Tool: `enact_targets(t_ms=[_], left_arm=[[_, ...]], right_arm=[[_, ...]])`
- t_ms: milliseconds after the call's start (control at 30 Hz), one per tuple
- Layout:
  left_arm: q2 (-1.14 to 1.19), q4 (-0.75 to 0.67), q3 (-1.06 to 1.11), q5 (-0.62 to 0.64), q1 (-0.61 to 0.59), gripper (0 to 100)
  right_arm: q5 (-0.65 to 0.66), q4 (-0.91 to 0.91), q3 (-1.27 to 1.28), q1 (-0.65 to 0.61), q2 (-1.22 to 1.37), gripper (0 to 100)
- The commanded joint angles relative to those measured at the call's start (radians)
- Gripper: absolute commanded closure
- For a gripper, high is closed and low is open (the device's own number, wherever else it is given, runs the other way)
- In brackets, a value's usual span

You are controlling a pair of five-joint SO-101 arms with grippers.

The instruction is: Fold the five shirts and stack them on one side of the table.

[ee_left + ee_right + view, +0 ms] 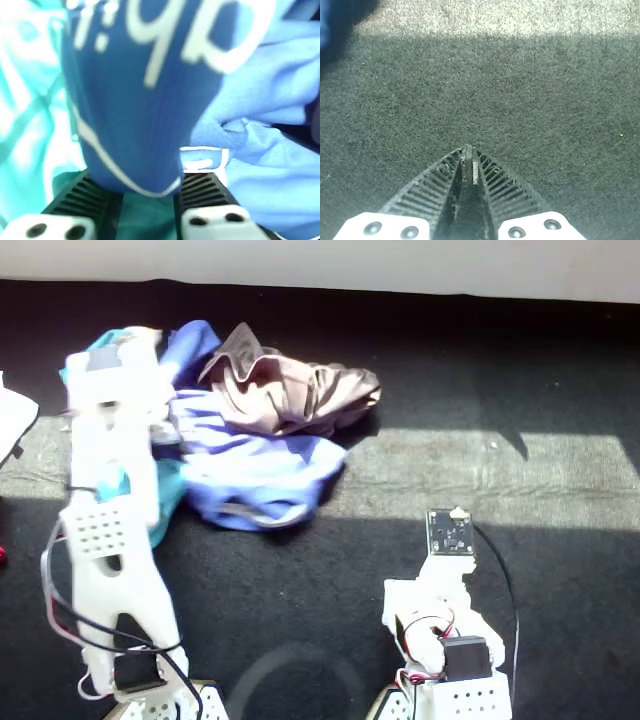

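Observation:
Several shirts lie in a heap at the far left of the black table: a tan one [290, 390], a pale blue one [255, 475], a dark blue one [190, 345] and a teal one [165, 495]. My left arm [105, 440] stretches over this heap, its wrist above the teal and dark blue cloth. In the left wrist view my left gripper [145, 186] holds a fold of the dark blue shirt [140, 100] with white print between its fingers [200, 192], teal cloth [30, 115] beside it. My right gripper [468, 152] is shut with nothing in it, just above bare carpet.
My right arm [445, 620] sits folded near the front edge, right of centre. A white object [12, 415] shows at the left edge. A sunlit band [500, 475] crosses the black carpet. The table's right half is bare carpet.

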Motion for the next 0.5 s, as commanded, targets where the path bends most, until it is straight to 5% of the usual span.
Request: enact_targets(t_ms=[0, 300, 467], left_arm=[[-0.010, 0.034, -0.139, -0.012, -0.232, 99], [-0.127, 0.081, -0.719, -0.014, -0.621, 99], [-0.203, 0.083, -0.642, -0.117, -0.656, 99]], right_arm=[[-0.006, -0.012, 0.134, -0.005, -0.002, 99.1], [-0.006, -0.012, 0.134, -0.005, -0.002, 99.1], [-0.006, -0.012, 0.134, -0.005, -0.002, 99.1]])
